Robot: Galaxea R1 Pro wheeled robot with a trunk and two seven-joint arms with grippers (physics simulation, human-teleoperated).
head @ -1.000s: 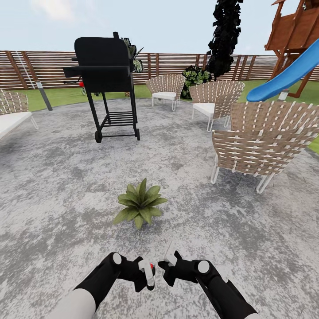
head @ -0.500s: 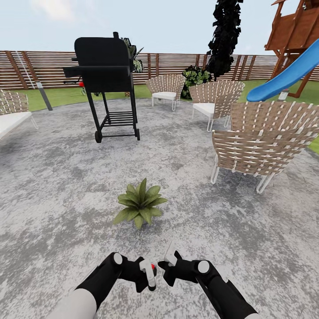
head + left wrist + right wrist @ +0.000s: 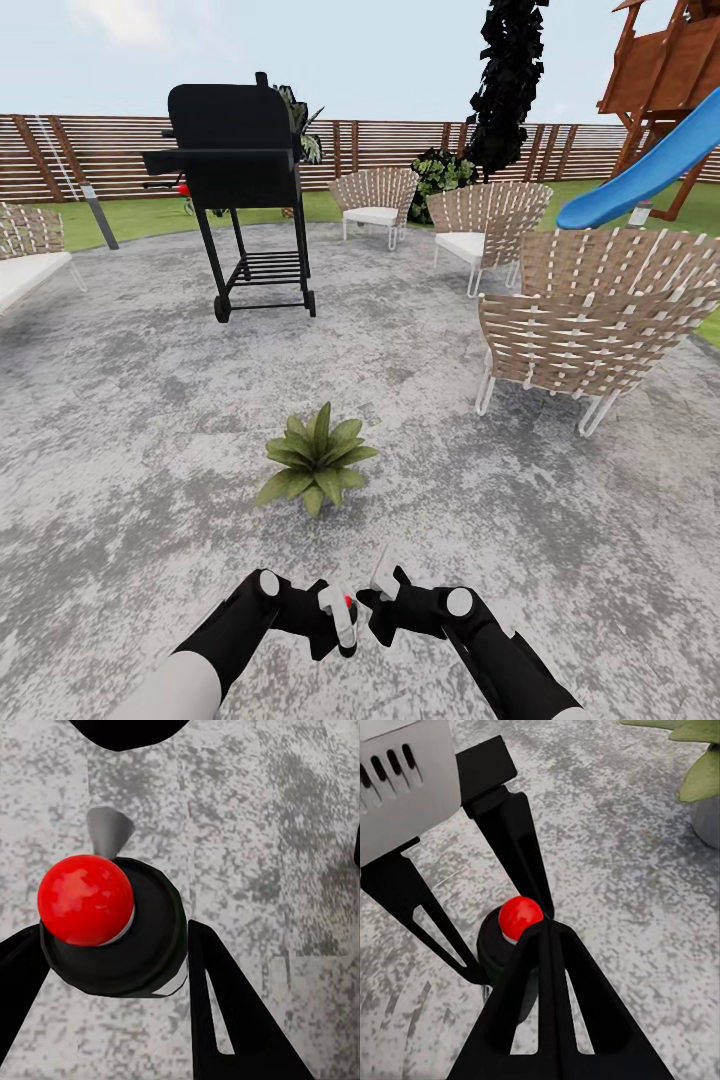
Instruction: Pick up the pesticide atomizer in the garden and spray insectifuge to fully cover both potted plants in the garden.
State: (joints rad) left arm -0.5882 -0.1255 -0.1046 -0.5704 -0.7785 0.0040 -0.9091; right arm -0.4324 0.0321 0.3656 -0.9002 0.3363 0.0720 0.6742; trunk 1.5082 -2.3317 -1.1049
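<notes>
step: spraying | atomizer (image 3: 112,937) (red-capped, dark) is pinched between left gripper (image 3: 335,622) fingers, low before the trunk | right gripper (image 3: 378,590) fingers: cannot be told | nozzle should be aimed at potted plant (image 3: 315,462) just ahead

The pesticide atomizer (image 3: 142,937) stands upright, pinched between the fingers of my left gripper (image 3: 335,615). Seen from above it is a dark round body with a glossy red ball on top, a grey nozzle poking out sideways and a sliver of white band lower down. One potted plant (image 3: 317,465), a narrow-leaved green rosette in a small grey pot, sits on the mottled grey patio (image 3: 120,420) a short way ahead of my gripper. Lawn (image 3: 150,218) and slatted brown fence (image 3: 100,150) lie far beyond.
</notes>
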